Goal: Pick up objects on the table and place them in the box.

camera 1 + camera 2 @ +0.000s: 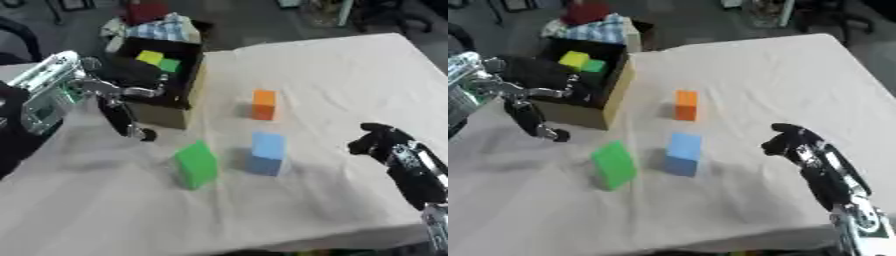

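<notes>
Over at the box (166,114), the left hand (118,100) hangs with fingers spread, holding nothing; the green block (195,164) lies just below it. Beyond sit blue block (267,153) and orange block (263,104), then the curled, empty right hand (791,140).

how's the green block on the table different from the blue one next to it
The green block sits flat, turned at an angle; the light blue block stands upright. The green block lies nearer the cardboard box, the blue nearer the right hand. Both rest on the white tablecloth, untouched by either hand.
</notes>
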Robot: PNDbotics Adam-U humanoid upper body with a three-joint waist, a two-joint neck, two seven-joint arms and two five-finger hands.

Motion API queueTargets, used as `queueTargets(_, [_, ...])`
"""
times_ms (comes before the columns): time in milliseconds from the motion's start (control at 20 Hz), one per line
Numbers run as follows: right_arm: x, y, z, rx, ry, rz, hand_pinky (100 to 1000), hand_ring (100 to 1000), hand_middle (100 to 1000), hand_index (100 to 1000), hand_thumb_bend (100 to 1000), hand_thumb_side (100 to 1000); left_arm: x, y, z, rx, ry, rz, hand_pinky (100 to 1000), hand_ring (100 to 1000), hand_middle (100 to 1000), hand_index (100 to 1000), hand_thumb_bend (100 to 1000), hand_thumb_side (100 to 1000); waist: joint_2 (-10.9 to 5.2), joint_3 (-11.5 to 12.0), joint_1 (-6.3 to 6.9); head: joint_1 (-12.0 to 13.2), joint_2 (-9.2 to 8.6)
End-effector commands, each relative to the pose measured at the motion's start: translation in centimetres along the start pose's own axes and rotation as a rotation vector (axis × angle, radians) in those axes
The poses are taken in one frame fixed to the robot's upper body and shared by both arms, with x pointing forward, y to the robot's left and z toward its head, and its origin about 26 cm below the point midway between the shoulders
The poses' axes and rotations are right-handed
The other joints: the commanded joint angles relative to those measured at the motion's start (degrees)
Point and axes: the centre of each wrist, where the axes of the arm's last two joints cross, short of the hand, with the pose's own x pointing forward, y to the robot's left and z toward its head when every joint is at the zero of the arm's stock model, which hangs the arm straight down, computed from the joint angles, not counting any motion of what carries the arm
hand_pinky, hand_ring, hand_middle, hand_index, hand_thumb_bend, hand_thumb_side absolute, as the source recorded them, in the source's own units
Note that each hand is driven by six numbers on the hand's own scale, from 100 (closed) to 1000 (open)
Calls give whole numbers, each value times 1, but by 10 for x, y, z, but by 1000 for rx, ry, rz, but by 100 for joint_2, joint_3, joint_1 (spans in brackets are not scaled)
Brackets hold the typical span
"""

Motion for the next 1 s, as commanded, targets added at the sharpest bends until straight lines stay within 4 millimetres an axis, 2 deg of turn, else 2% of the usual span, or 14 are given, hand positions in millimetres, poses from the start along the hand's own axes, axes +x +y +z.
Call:
queueTargets(50, [6, -5, -2, 9, -11, 29, 729, 706, 579, 812, 100, 729, -7, 7, 5, -72, -63, -38, 848, 795, 780, 894, 412, 167, -64, -2, -6, -18, 28])
queueTargets(150, [6, -5, -2, 11, -10, 28, 729, 706, 579, 812, 100, 730, -7, 8, 2, -81, -79, -37, 849, 798, 787, 899, 506, 249, -62, -2, -2, -24, 28])
queueTargets(200, [6, -5, -3, 12, -10, 28, 729, 706, 579, 812, 100, 730, -7, 8, 1, -83, -84, -39, 849, 798, 787, 899, 506, 249, -62, 0, -1, -28, 28])
queueTargets(250, [6, -5, -3, 13, -11, 28, 729, 706, 579, 812, 100, 730, -6, 9, -1, -84, -91, -43, 850, 802, 793, 904, 564, 289, -60, -3, -1, -26, 28])
queueTargets(400, [6, -5, -3, 13, -12, 27, 729, 705, 579, 812, 100, 729, -2, 12, -7, -96, -114, -70, 854, 814, 807, 911, 626, 320, -59, -16, -1, -24, 28])
queueTargets(650, [7, -5, -3, 15, -12, 27, 729, 705, 579, 812, 100, 730, 2, 10, -15, -132, -145, -109, 859, 822, 814, 915, 613, 308, -54, -47, 13, -23, 28])
queueTargets(1000, [7, -4, -4, 16, -13, 26, 729, 705, 579, 813, 100, 732, 6, -5, -28, -182, -183, -104, 864, 823, 814, 916, 592, 311, -40, -118, 32, -25, 28])
